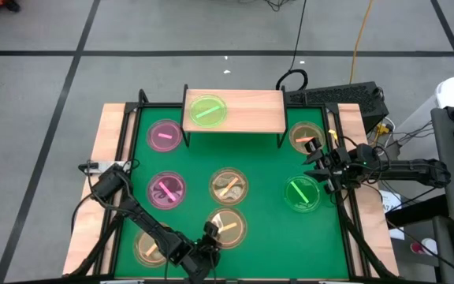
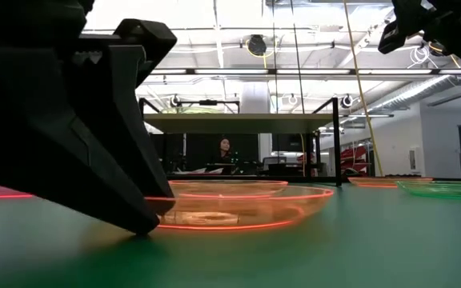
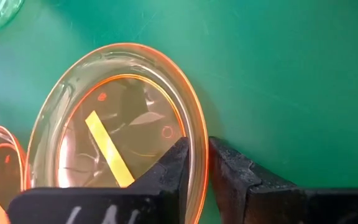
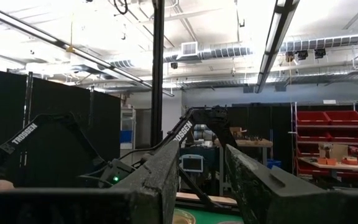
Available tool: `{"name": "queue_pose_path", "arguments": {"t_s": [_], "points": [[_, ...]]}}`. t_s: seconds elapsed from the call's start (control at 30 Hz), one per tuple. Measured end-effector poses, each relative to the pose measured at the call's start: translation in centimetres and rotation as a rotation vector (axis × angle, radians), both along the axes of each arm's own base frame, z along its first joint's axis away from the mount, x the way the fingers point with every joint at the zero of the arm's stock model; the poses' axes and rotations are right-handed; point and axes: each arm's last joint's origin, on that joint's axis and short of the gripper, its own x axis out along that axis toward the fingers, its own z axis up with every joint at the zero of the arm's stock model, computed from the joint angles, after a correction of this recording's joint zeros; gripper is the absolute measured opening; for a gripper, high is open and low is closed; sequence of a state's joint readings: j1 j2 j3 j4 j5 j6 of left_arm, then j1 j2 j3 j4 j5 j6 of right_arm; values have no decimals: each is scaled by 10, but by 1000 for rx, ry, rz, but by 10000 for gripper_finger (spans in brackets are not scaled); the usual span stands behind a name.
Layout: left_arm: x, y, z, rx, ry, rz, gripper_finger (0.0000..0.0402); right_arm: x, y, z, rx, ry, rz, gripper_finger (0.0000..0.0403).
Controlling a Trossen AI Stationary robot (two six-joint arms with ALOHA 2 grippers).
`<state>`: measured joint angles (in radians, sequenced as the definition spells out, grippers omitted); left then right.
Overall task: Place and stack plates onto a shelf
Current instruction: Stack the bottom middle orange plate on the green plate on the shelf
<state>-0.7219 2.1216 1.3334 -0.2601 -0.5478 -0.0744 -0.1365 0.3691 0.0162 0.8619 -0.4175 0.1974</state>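
Observation:
The light-wood shelf (image 1: 243, 110) stands at the table's far edge with a green plate (image 1: 207, 110) on it. Seven more plates lie flat on the green table: two pink (image 1: 165, 136) (image 1: 166, 189), one green (image 1: 302, 193) and several amber (image 1: 228, 186) (image 1: 306, 136) (image 1: 150, 246). My left gripper (image 1: 210, 235) (image 3: 199, 146) is low at the near edge, shut on the near amber plate (image 1: 228, 226) (image 3: 117, 124), which has a yellow stripe. My right gripper (image 1: 321, 162) (image 4: 202, 180) hangs open, high above the table's right side, touching nothing. My left gripper pinches the amber plate's rim (image 3: 197, 134) on its near-left side, one finger inside the dish (image 3: 173, 165) and one outside (image 3: 229, 165). The fingers come in low, slanting down from the near edge. The plate's base (image 2: 214, 220) rests flat on the table.
The shelf's black legs (image 1: 280, 140) stand by the far amber plate. The table's black frame (image 1: 345, 213) runs along its sides, with wood boards (image 1: 109, 134) outside it. Bare green lies between the plates in the table's middle (image 1: 266, 166). A person (image 2: 224, 148) sits in the room beyond.

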Motion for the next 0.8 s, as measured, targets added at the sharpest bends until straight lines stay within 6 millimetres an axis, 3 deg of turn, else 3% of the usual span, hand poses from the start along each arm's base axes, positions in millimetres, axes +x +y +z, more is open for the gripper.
{"name": "queue_pose_path", "arguments": {"t_s": [0.13,0.33,0.6,0.8], "points": [[0,-2,1,17,-15,-35,11,0,0,0,0,0,0,114],[-1,-7,16,55,-117,-22,5,0,0,0,0,0,-1,114],[-11,-1,75,196,-292,5,3,0,0,0,0,0,0,114],[-11,42,127,356,-309,75,3,0,0,0,0,1,0,114]]}}
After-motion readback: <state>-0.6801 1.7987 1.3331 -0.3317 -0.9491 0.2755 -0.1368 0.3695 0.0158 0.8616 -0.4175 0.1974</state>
